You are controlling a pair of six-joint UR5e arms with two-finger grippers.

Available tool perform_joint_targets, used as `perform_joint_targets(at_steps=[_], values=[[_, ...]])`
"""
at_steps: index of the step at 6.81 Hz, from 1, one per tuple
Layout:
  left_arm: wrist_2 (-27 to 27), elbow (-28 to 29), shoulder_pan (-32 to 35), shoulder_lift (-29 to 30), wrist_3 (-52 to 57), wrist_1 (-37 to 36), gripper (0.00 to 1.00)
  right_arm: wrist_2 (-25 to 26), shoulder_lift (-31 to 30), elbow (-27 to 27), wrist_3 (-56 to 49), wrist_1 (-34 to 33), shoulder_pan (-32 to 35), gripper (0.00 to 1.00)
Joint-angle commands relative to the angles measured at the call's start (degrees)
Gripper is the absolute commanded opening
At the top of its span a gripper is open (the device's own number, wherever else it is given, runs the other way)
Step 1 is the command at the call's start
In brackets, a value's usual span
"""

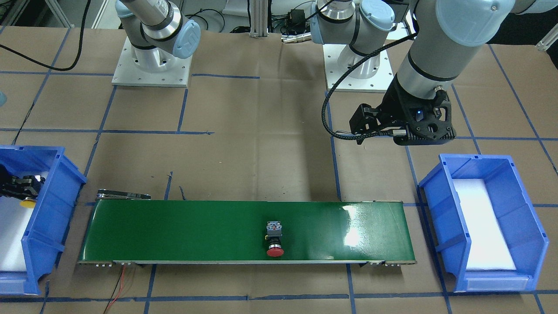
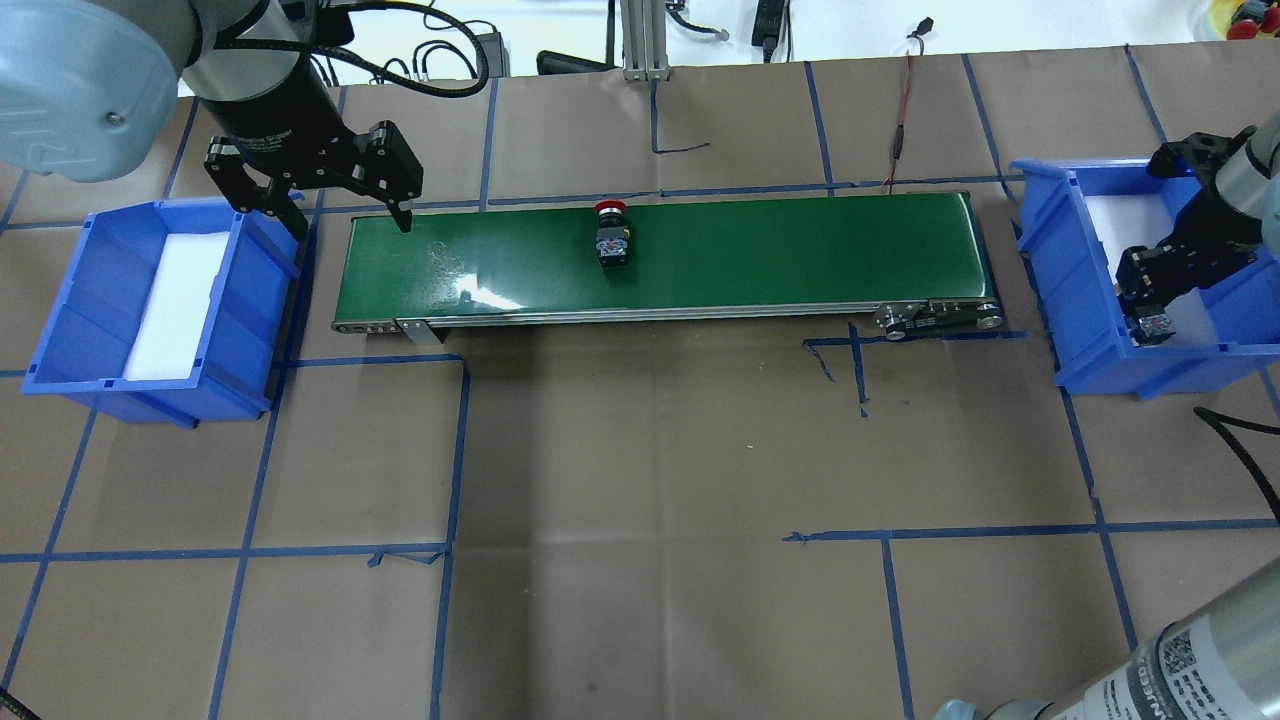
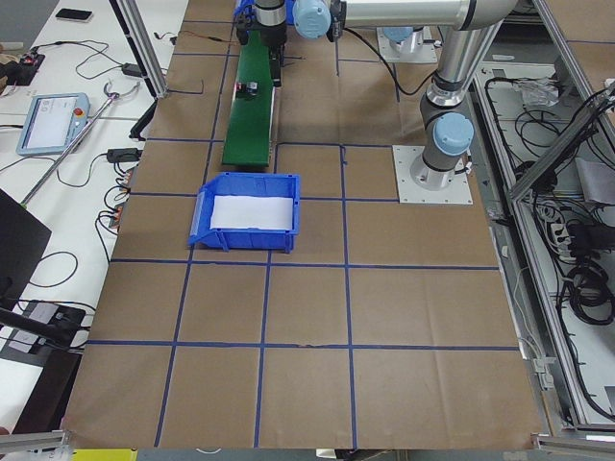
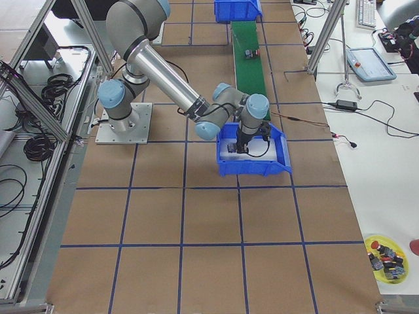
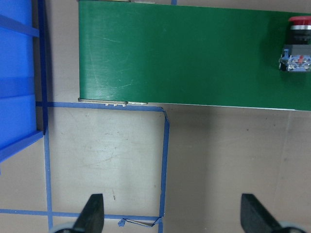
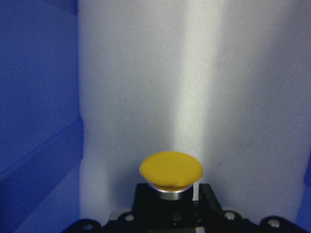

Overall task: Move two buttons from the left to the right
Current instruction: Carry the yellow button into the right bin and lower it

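The yellow button (image 6: 171,170) sits closest, pinched at its black body by the right gripper (image 2: 1152,315) low inside the right bin (image 2: 1070,270) (white foam lines its floor). The red button (image 2: 611,238) lies on its side midway along the green belt (image 2: 800,250). The left gripper (image 2: 348,212) hangs with fingers spread wide near the belt's left end, beside the left bin (image 2: 70,300).

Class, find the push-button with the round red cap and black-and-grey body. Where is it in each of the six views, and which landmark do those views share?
Front-facing: the red-capped push-button lies bottom centre, on the green conveyor belt.
Overhead: upper centre.
Exterior left: tiny, top, left of centre.
Exterior right: top, right of centre.
Left wrist: upper right edge.
Right wrist: not in view.
Shared landmark: the belt beneath it.
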State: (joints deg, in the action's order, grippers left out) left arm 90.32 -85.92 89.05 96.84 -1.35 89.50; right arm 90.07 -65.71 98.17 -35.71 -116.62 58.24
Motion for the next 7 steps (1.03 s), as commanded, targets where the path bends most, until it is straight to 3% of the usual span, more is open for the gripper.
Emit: perform_joint_targets(at_steps=[1, 2, 3, 4, 6, 7], values=[[0.0, 0.0, 0.0, -0.1, 0.9, -0.3, 1.00, 2.1, 0.2, 0.4, 0.4, 0.3, -0.1, 0.09], [0.0, -0.1, 0.0, -0.1, 1.0, -0.5, 1.00, 3.3, 0.1, 0.4, 0.3, 0.3, -0.1, 0.66], [0.0, 0.0, -0.1, -0.1, 1.0, -0.5, 1.00, 3.0, -0.1, 0.4, 0.6, 0.4, -0.1, 0.87], [0.0, 0.0, 0.0, -0.1, 1.0, -0.5, 1.00, 2.4, -0.2, 0.1, 0.8, 0.8, -0.1, 0.99], [-0.1, -0.1, -0.1, -0.1, 1.0, -0.5, 1.00, 2.6, -2.0, -1.7, 1.4, 1.3, 0.0, 1.00], [0.0, 0.0, -0.1, -0.1, 1.1, -0.5, 1.00, 2.6, -4.4, -4.3, 3.8, 6.2, 0.2, 1.00]])
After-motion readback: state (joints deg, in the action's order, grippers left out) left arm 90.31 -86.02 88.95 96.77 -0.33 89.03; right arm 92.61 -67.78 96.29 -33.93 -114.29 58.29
